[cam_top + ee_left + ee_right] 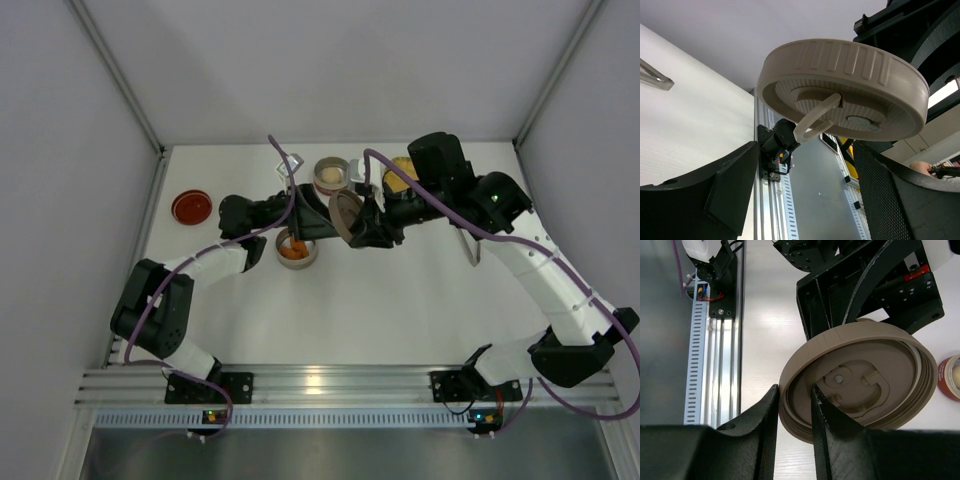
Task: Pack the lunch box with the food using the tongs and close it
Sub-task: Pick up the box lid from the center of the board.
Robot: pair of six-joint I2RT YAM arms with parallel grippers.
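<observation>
Seen from above, two arms meet over the middle of a white table (400,310).

The right gripper (358,222) is clamped on the rim of a round beige lid (345,215) and holds it tilted on edge above the table. In the right wrist view (794,390) one black finger lies inside the rim and one outside. The lid (860,380) turns its hollow underside to that camera.

The left gripper (316,214) sits just beside the lid on the other side, jaws wide apart and holding nothing. In the left wrist view (807,150) the lid (840,85) fills the frame just beyond the fingertips. Its ribbed edge and a loop handle on its top face show. I cannot tell whether the fingers touch it.

An open near tin (296,250) stands below the left gripper and holds the orange chunks (293,250). An open far tin (329,176), just behind the lid, holds the whitish lump (329,178). The lump also shows at the right edge of the right wrist view (955,374).

The tongs (470,248) lie flat on the table under the right forearm, partly hidden. One silver end shows in the left wrist view (652,76).

A yellow tray (400,172) lies mostly hidden under the right wrist. A red lid (191,207) lies alone at the far left.
</observation>
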